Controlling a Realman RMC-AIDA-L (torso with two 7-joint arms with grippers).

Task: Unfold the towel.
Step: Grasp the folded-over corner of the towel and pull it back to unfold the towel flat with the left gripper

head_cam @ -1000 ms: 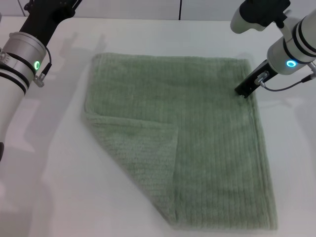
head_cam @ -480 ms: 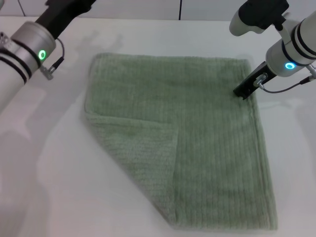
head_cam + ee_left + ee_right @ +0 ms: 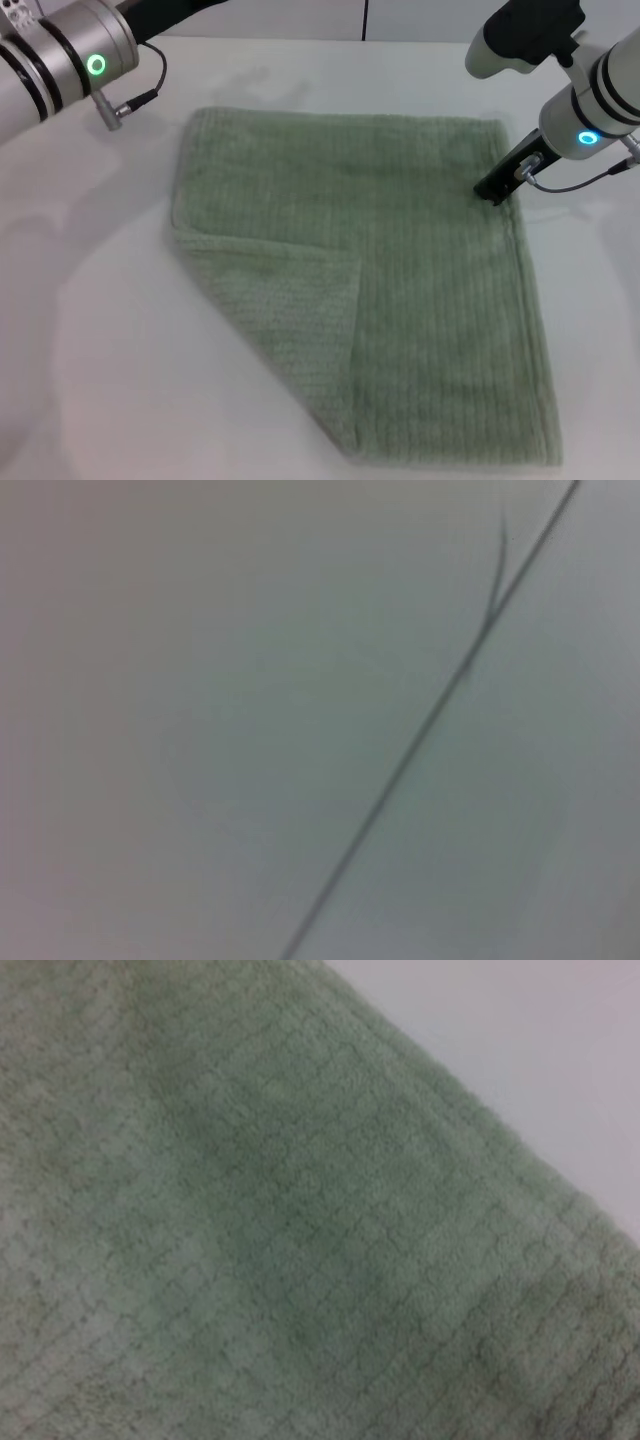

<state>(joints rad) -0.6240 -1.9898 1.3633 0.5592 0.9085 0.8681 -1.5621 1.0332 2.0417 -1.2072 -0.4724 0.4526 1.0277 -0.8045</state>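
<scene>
The towel (image 3: pixel 380 290) is lying flat on the white counter (image 3: pixel 120 350), mostly spread out, but 1 corner on the robot's near left side is folded over on top, making a triangle flap (image 3: pixel 290 310). The right end effector (image 3: pixel 492 190) is pressed down right at the towel's far right edge, and honestly I can't tell if it's clenched or released; its wrist camera just shows green cloth up close. The left end effector is only partly visible, that arm (image 3: pixel 70 55) is raised over the far left of the counter, off the cloth. The flap lies well away from the right end effector, toward the near left, so I'd guess the left arm is the nearer one to peel it back outward.
</scene>
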